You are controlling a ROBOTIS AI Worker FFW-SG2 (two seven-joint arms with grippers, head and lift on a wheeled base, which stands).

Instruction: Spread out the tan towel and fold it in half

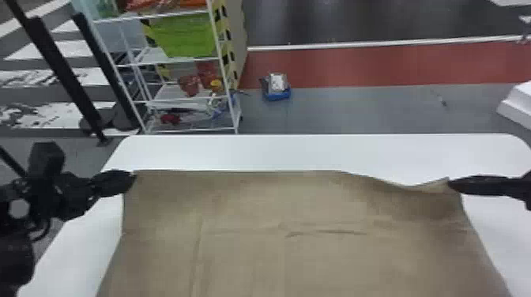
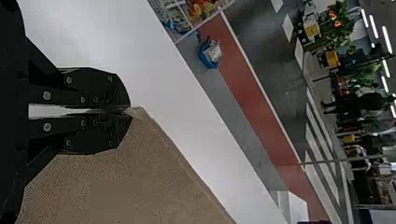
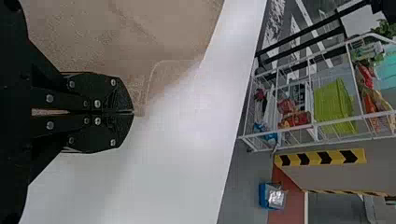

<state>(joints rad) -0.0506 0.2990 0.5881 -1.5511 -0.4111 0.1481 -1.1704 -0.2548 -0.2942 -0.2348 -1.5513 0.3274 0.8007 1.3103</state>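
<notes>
Tan towel (image 1: pixel 284 237) spread across white tabletop (image 1: pixel 316 152), far corners pinched by left end effector (image 1: pixel 132 181) and right end effector (image 1: pixel 452 183), far edge dipping near the right one.

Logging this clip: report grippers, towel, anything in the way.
Left gripper, right gripper: shut on corners of towel. Towel spread over table, unfolded. Possible snag: mid-towel creases, wavy far edge.

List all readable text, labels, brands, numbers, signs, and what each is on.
None readable.
Tan towel, white table: no print seen.
Left tool, right tool: no lettering seen.
Red packs on the rack: too blurred.
Yellow strip: black chevrons, no words.
</notes>
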